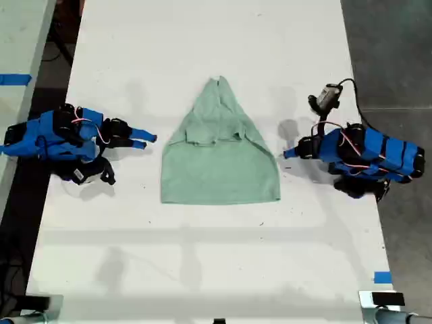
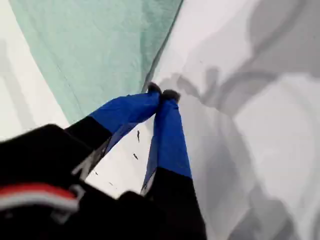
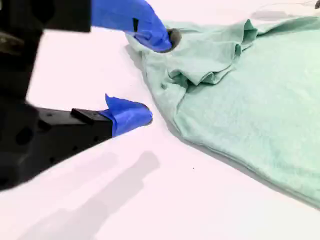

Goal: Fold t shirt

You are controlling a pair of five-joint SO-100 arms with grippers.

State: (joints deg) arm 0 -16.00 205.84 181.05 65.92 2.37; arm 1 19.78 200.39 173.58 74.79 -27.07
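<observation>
On the white worktop (image 1: 202,256), midway between two blue arms, lies the t shirt (image 1: 219,162), a pale green cloth with both sleeves already turned in over its chest, tapering to a point at its far end and square at its near hem. My first gripper (image 2: 161,93) rests on the worktop just beside the shirt's edge at the exterior view's right; its jaws are pressed together with nothing between them. My second gripper (image 3: 150,75) sits by the opposite edge, near the bunched sleeve fold (image 3: 210,75); its jaws are spread wide and empty, one tip at the cloth's edge and the other on the bare worktop. The step in hand looks like a lengthwise fold. To do it well, each gripper should pinch a corner cleanly through all layers, lift together, and lay the cloth down evenly without dragging the sleeves loose.
</observation>
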